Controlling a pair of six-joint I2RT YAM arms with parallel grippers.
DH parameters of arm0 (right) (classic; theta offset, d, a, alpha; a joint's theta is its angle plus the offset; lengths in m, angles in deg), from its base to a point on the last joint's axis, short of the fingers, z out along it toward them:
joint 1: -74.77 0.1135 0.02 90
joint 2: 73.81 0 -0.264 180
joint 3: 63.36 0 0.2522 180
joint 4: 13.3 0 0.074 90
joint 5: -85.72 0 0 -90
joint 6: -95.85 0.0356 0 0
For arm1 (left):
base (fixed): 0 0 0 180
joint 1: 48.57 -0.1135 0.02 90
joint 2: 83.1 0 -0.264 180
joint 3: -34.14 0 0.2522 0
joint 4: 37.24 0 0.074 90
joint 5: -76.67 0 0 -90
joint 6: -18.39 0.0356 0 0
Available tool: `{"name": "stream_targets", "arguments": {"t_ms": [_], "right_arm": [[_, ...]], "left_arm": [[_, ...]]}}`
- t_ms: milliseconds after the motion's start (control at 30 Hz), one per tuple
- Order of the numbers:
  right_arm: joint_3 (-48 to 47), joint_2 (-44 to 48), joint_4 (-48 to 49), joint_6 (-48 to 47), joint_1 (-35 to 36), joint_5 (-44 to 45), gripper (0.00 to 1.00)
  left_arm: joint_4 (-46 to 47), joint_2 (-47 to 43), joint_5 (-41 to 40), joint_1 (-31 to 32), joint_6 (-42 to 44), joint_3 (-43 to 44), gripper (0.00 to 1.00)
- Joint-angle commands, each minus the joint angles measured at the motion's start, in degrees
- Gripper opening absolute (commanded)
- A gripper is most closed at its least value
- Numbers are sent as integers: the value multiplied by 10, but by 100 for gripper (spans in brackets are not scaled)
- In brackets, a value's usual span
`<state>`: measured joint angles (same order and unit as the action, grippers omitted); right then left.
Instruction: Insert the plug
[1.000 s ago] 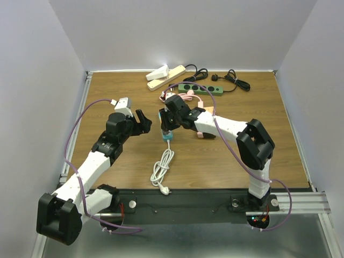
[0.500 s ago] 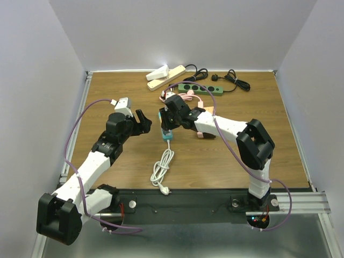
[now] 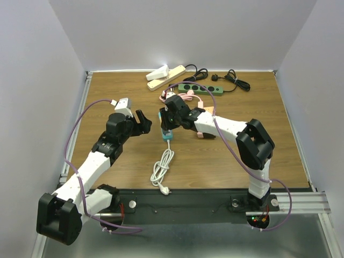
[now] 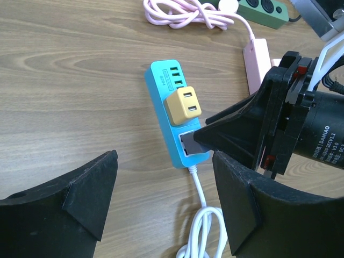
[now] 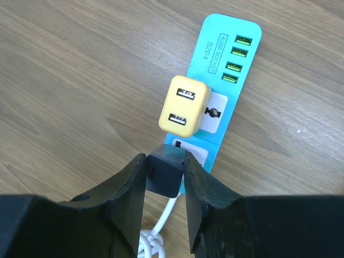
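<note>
the right fingers [image 5: 126, 188] are pinched narrow on a dark grey plug [image 5: 164, 174], one pad on each of its side faces. the plug hangs at the cord end of the blue power strip [image 5: 236, 86], which lies flat on the tabletop [image 4: 64, 80].

the free socket [image 5: 193, 151] sits straight under the fingertips and a touch beyond them, partly hidden by the plug's body. just past it, further from the fingers, a yellow usb adapter [image 5: 183, 105] fills the middle socket. it is close beside the plug but looks apart from it. the strip's long axis runs away from the right fingers, angled to their right, with the usb ports [image 5: 234, 54] at the far end and the white cord [image 4: 201, 226] trailing back beneath the wrist.

whether the prongs have entered the socket cannot be told, since the plug covers them. judging by this, the move is a short straight push down, kept off the yellow adapter.

the left fingers [image 4: 86, 188] are spread wide and hold nothing. the strip lies ahead of them and between their lines, so they are the nearer spare hand to brace it.
</note>
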<state>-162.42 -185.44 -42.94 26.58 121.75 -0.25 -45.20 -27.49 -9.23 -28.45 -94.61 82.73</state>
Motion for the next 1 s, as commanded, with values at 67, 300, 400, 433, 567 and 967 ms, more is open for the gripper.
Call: {"name": "stream_targets", "arguments": {"t_ms": [67,300,400,433,567,967], "right_arm": [[19,3,30,17,8,-2,0],[24,-3,30,17,11,12,0],[24,-6,30,10,11,15,0],[25,-5,31,7,12,17,0],[40,-3,30,-3,19,31,0],[93,-6,30,5,34,51,0]], "left_arm": [[25,-13,7,-4,2,-11,82],[24,-15,7,-4,2,-11,82],[24,-14,7,-4,2,-12,82],[23,-15,7,-4,3,-12,82],[24,-16,6,-4,4,-13,82],[25,-15,6,-4,4,-14,82]]}}
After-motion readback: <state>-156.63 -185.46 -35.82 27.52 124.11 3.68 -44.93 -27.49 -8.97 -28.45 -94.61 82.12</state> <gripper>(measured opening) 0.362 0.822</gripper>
